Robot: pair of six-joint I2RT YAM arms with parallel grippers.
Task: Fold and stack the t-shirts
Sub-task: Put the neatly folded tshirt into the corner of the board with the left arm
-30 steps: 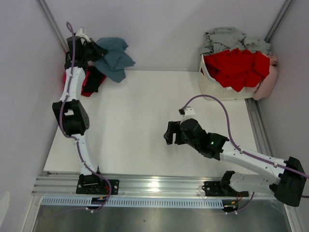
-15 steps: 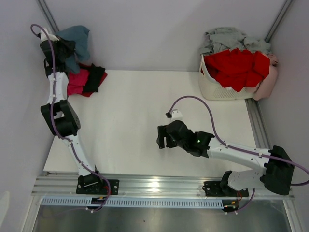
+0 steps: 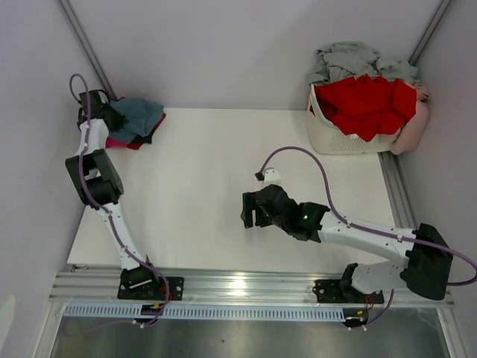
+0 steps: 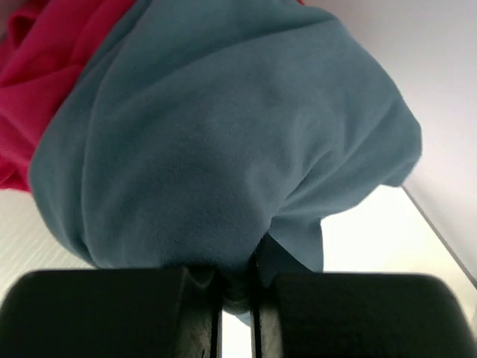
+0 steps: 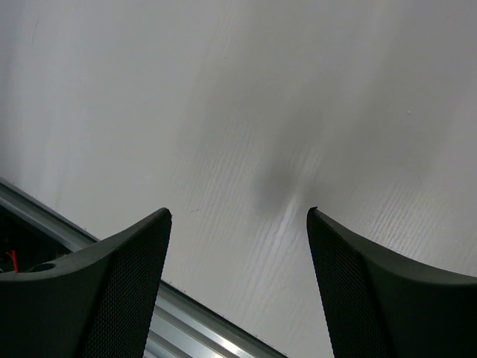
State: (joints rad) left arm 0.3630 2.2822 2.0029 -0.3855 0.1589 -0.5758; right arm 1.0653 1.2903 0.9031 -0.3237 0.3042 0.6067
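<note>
Pinching a fold of the blue-grey t-shirt (image 4: 223, 149), the left gripper (image 4: 237, 294) is clamped almost shut. The cloth bulges just ahead of its jaws and drapes over a pink t-shirt (image 4: 45, 89) beyond and to the gripper's left. Soft, light and limp, the shirt will likely sag and unfold unless it is taken by a hem or a folded edge. The right gripper (image 5: 238, 212) hovers wide open and empty, with bare tabletop (image 5: 298, 89) beneath it, well apart from both shirts.

The white table (image 3: 209, 186) carries a small heap of t-shirts (image 3: 134, 123) at its far left corner and a white basket (image 3: 337, 139), piled with more cloth, at its far right corner.
</note>
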